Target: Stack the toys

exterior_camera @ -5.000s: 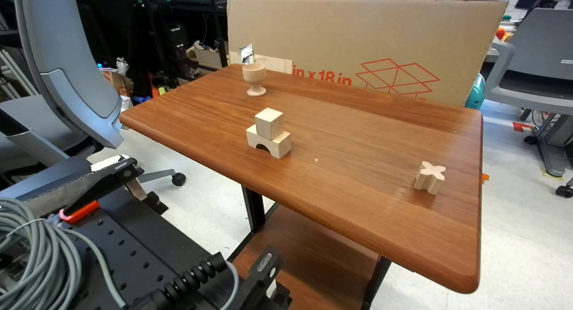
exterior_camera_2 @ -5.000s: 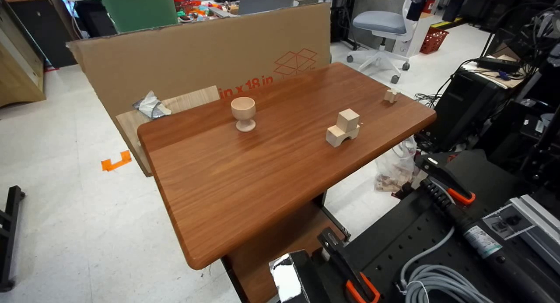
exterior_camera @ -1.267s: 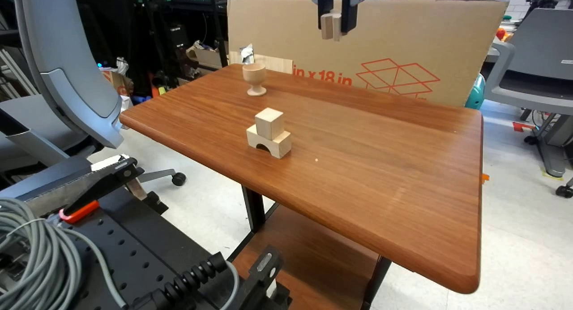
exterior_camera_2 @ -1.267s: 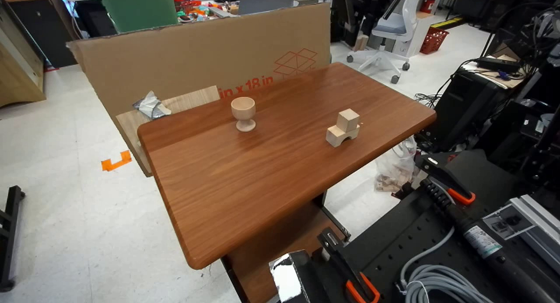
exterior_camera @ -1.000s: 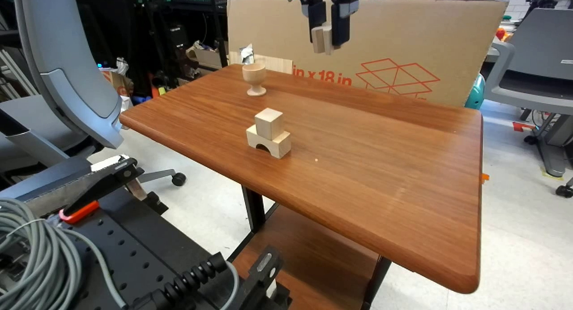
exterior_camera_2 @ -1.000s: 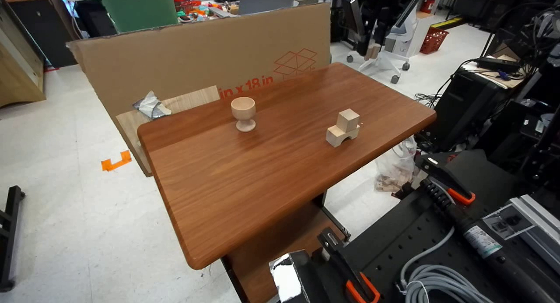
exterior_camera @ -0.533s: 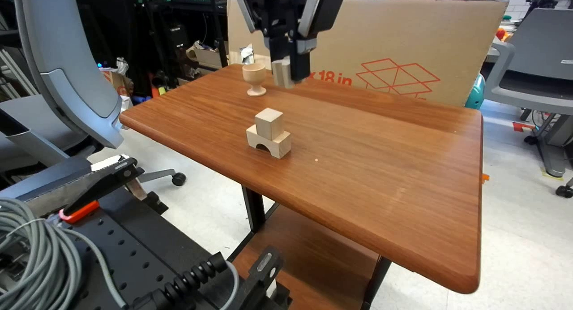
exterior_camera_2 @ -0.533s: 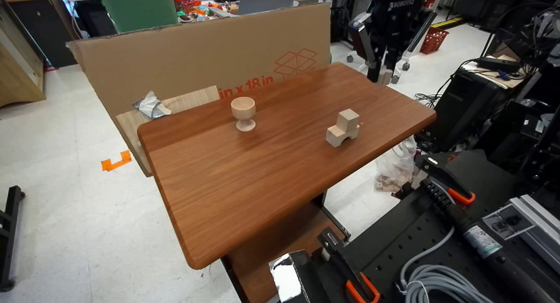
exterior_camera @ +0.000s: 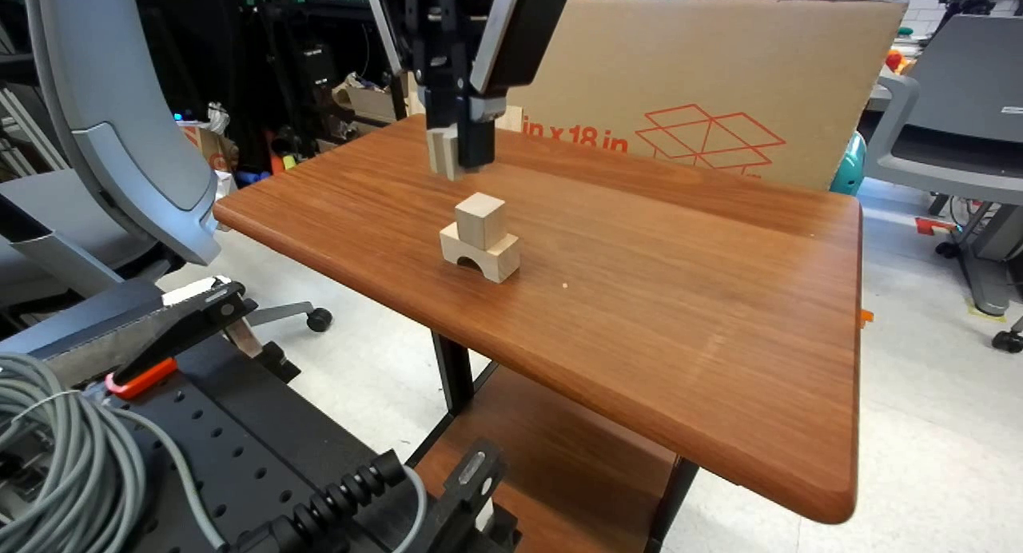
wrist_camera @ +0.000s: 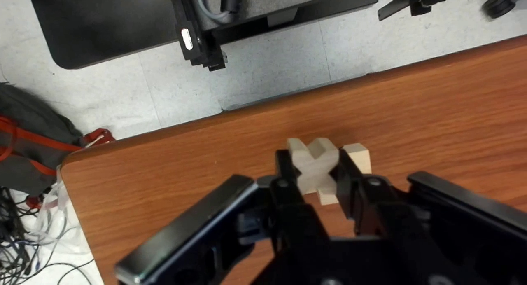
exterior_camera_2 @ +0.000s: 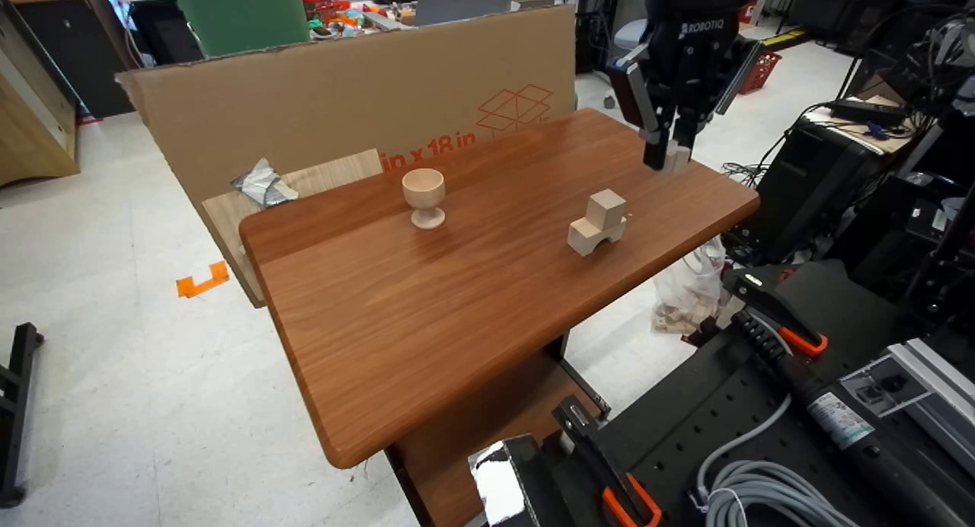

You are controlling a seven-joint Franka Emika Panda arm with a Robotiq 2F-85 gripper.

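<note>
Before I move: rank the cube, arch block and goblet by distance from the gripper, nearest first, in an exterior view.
By an exterior view, from the gripper:
1. Cube: lower, on the arch block.
2. Arch block: on the table, under the cube.
3. Goblet: standing apart, further left in that view.

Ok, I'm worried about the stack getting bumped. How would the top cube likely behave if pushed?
The top cube looks wooden, so probably stiff. Flat faces suggest it would slide or tip rather than roll. It rests on the arch block with no fastening visible, so a push could dislodge it.
</note>
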